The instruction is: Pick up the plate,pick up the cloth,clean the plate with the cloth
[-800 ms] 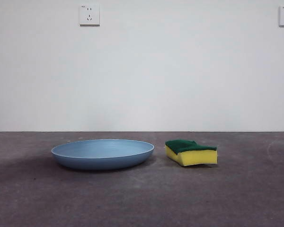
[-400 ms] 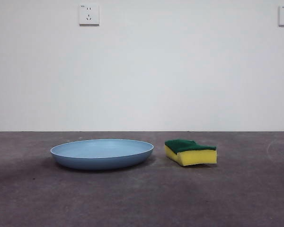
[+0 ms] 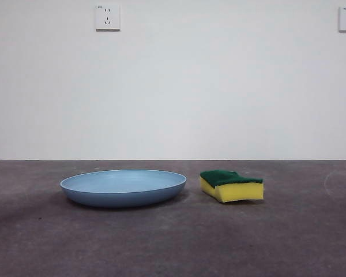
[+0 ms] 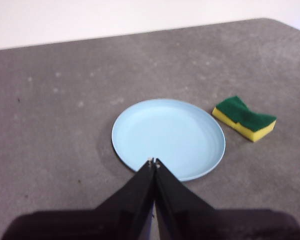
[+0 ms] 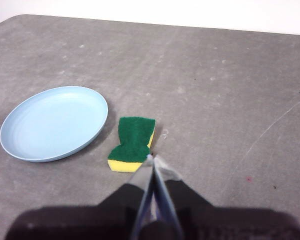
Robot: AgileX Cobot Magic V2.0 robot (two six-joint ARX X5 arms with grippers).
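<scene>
Grey, scuffed table (image 3: 173, 242) runs back to a white wall with two sockets, and on it the plate (image 3: 123, 187) lies flat and untouched. We take the plate as our landmark: the sponge (image 3: 231, 185), green side up, sits just beside it, apart from its rim. Our left gripper (image 4: 153, 162) hangs in the air well short of the plate, jaws pressed together and empty. Our right gripper (image 5: 151, 159) hangs in the air short of the sponge, also closed on nothing. We judge the task barely begun: plate, sponge and wiping all remain.
</scene>
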